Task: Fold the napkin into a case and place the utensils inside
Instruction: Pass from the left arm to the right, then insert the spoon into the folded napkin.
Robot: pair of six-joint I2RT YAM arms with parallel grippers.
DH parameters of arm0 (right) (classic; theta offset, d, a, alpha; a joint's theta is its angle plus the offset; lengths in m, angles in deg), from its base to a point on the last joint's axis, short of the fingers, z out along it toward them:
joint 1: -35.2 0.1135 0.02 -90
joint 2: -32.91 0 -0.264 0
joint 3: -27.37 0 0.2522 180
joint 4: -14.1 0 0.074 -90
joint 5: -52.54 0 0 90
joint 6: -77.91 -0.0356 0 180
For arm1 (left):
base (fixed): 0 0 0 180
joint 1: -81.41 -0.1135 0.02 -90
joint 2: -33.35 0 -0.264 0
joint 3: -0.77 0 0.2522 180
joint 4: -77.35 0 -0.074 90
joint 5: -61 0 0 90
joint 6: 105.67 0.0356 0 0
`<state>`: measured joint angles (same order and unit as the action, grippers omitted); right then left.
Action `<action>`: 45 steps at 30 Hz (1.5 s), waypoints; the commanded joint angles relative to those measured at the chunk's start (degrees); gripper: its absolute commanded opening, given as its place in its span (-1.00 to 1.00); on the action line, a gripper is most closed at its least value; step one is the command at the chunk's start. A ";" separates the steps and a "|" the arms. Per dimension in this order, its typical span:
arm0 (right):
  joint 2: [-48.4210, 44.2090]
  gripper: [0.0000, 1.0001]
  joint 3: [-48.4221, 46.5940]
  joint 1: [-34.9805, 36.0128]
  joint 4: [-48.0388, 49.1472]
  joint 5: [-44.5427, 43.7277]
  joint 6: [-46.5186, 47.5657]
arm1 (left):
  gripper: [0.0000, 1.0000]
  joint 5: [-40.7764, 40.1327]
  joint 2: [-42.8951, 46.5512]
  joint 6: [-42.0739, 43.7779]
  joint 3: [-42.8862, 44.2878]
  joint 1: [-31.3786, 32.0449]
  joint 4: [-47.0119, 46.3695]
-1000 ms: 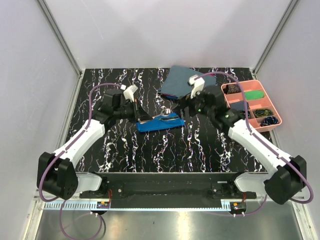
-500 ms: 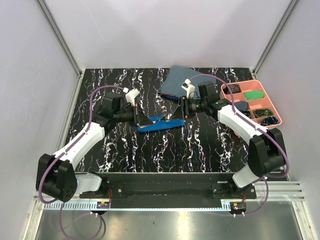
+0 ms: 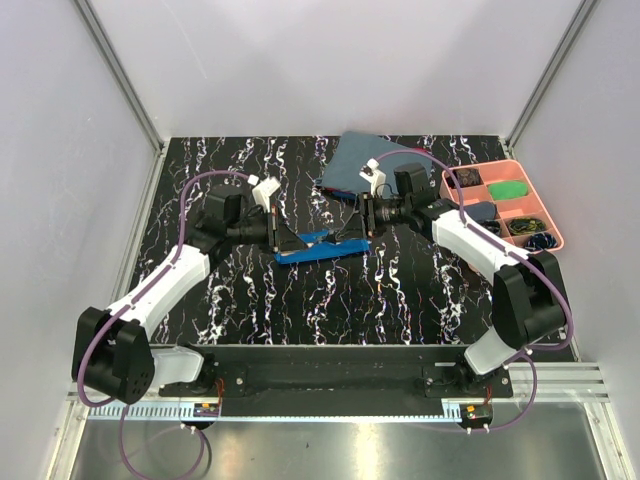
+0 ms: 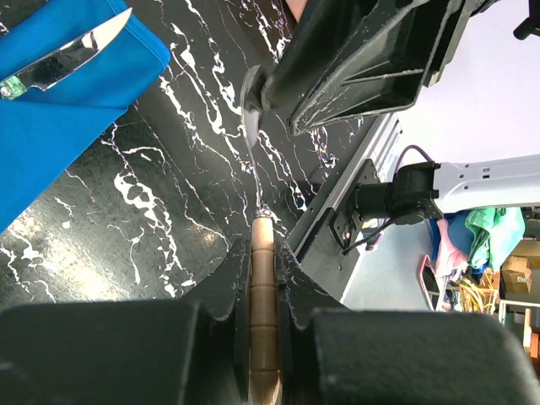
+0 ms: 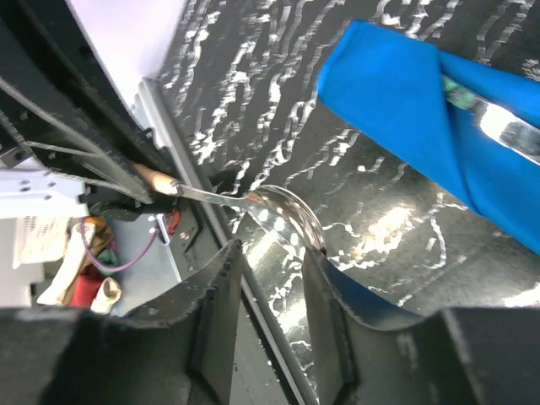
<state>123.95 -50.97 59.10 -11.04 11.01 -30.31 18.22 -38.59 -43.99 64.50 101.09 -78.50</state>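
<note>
The case (image 3: pixel 325 250), a narrow pouch of folded bright blue napkin, lies mid-table with a green-handled knife (image 4: pixel 76 55) poking out of it. My left gripper (image 4: pixel 263 253) is shut on the wooden handle of a spoon (image 4: pixel 263 295) held level above the table. My right gripper (image 5: pixel 272 253) faces it from the other side, its two fingers still partly open at the edges of the spoon's shiny bowl (image 5: pixel 287 215). In the top view the left gripper (image 3: pixel 288 240) and the right gripper (image 3: pixel 350 232) meet tip to tip just over the case.
A dull grey-blue cloth (image 3: pixel 365 165) lies at the back of the marbled table. A pink compartment tray (image 3: pixel 490 166) with small items stands at the right, close behind my right arm. The table's front rail runs well in front of the spoon.
My right arm swung in towards the left gripper and its jaws narrowed from wide open to partly open at the spoon's bowl. The left gripper kept its hold and barely moved.
</note>
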 commanded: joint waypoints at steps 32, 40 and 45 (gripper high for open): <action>-0.08 -1.00 -1.34 -2.28 -3.98 -20.93 1.24 | -0.15 -15.65 -0.04 -6.57 0.65 -5.87 4.81; 3.43 -1.00 -6.78 -3.07 -12.87 -38.61 4.94 | -0.80 -19.62 -13.03 -11.50 4.24 -9.05 2.53; 6.25 -1.00 -9.07 -3.25 -15.08 -43.45 6.61 | -1.00 -23.49 -17.70 -10.18 4.95 -9.05 1.21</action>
<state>128.67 -56.63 56.12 -22.76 -24.60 -26.39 -0.88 -54.77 -54.55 66.58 92.00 -74.54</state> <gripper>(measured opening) 0.010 0.021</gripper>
